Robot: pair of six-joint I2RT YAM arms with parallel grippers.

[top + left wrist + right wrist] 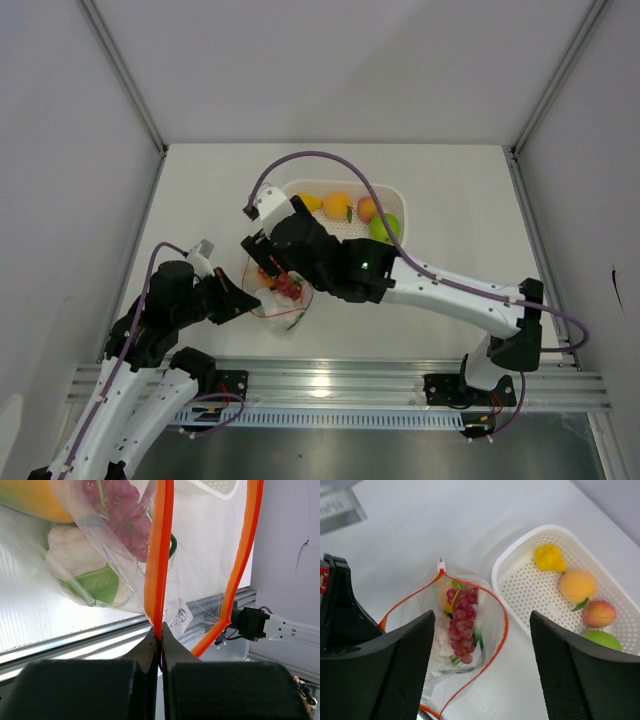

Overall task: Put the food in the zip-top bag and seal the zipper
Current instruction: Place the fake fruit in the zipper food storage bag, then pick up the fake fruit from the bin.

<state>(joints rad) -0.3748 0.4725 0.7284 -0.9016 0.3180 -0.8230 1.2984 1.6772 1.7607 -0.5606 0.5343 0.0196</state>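
The clear zip-top bag (283, 297) lies open on the table, holding dark red grapes (462, 622), a white cauliflower (439, 647) and a yellow-orange fruit (35, 500). My left gripper (161, 632) is shut on the orange zipper (159, 555) at the bag's near corner; in the top view it (248, 303) sits left of the bag. My right gripper (481, 625) is open and empty, hovering above the bag's mouth (265, 265). A yellow pear (549, 557), an orange (577, 586), a peach (599, 613) and a green apple (604, 640) lie in the white basket (505, 562).
The white perforated basket (398, 192) stands behind and to the right of the bag. An aluminium rail (330, 385) runs along the near table edge. Enclosure walls stand at left, right and back. The left arm (340, 610) is close beside the bag.
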